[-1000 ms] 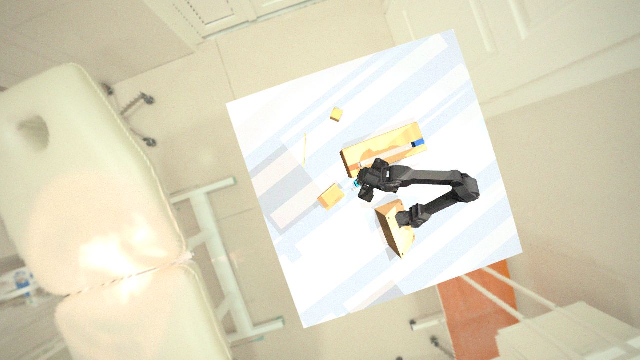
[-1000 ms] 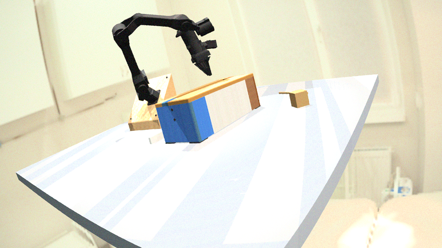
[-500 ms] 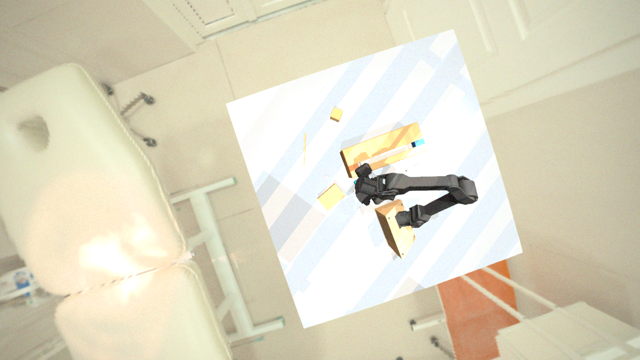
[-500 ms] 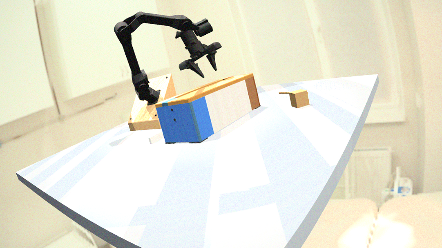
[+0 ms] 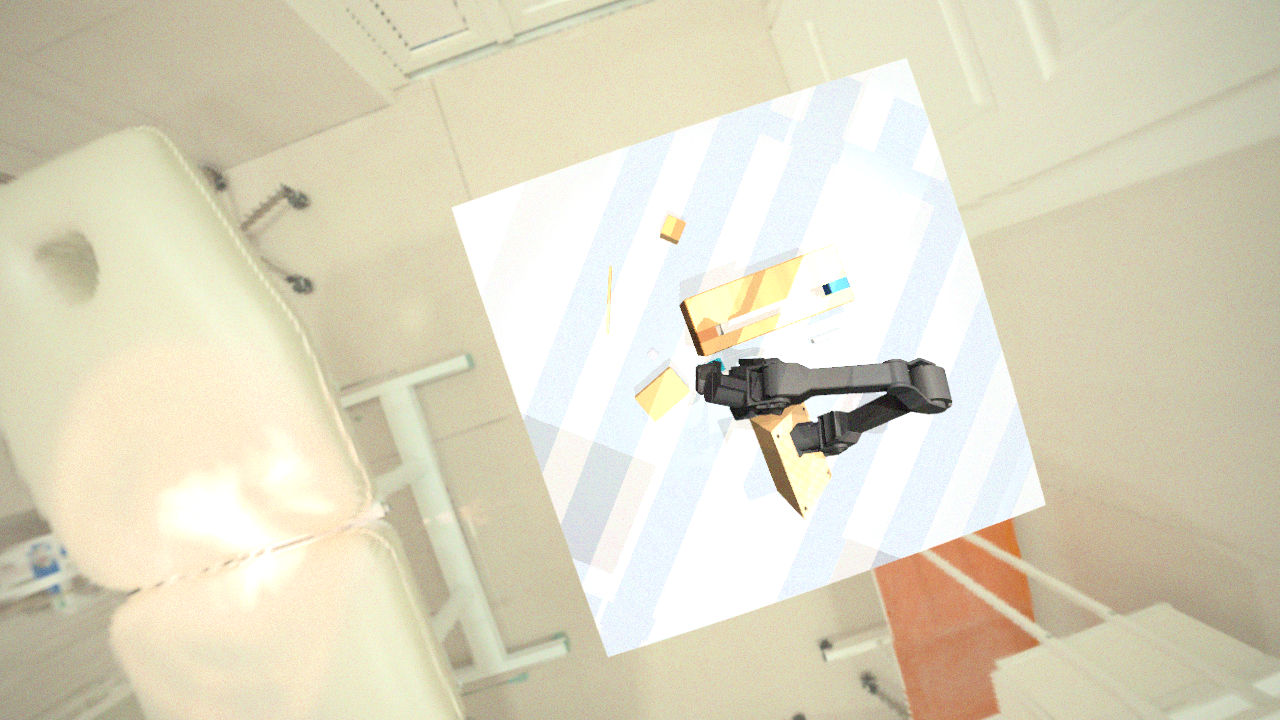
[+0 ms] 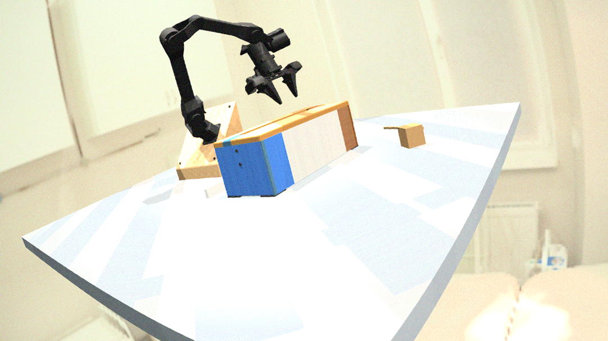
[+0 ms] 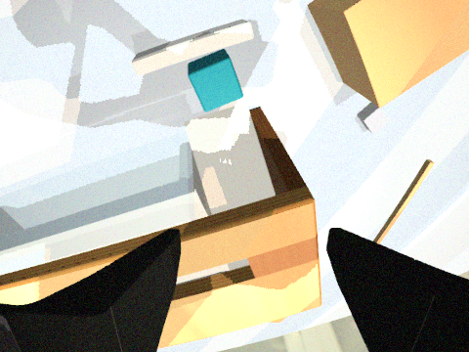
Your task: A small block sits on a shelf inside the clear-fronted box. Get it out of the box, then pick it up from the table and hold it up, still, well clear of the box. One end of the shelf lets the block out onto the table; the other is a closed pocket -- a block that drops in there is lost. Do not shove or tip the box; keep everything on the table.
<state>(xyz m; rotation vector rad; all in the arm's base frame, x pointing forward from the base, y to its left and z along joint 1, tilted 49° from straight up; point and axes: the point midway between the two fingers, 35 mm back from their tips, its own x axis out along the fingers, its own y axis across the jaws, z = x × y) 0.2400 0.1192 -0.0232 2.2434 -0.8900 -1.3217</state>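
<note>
The small teal block (image 5: 722,366) (image 7: 217,80) lies on the table just outside the box, at the foot of the pale ramp (image 7: 230,166), partly hidden by the arm in the top view. A low white strip (image 7: 200,48) lies close along its far side in the wrist view. The long wooden box (image 5: 747,291) (image 6: 246,170) (image 7: 244,293) lies flat, with a blue end and a brown end; the block is by the brown end. My gripper (image 6: 288,99) (image 7: 254,239) is open and empty, tilted, above the level of the box top. In the wrist view its fingertips overlook the box end, with the block beyond.
A larger wooden block (image 5: 662,394) (image 7: 410,49) and a small white cube (image 5: 653,352) (image 7: 375,120) are near the teal block. A thin stick (image 5: 609,300) (image 7: 404,201) and a small brown cube (image 5: 673,229) (image 6: 411,136) lie farther off. A wooden wedge (image 5: 810,483) (image 6: 213,128) stands by the arm's base.
</note>
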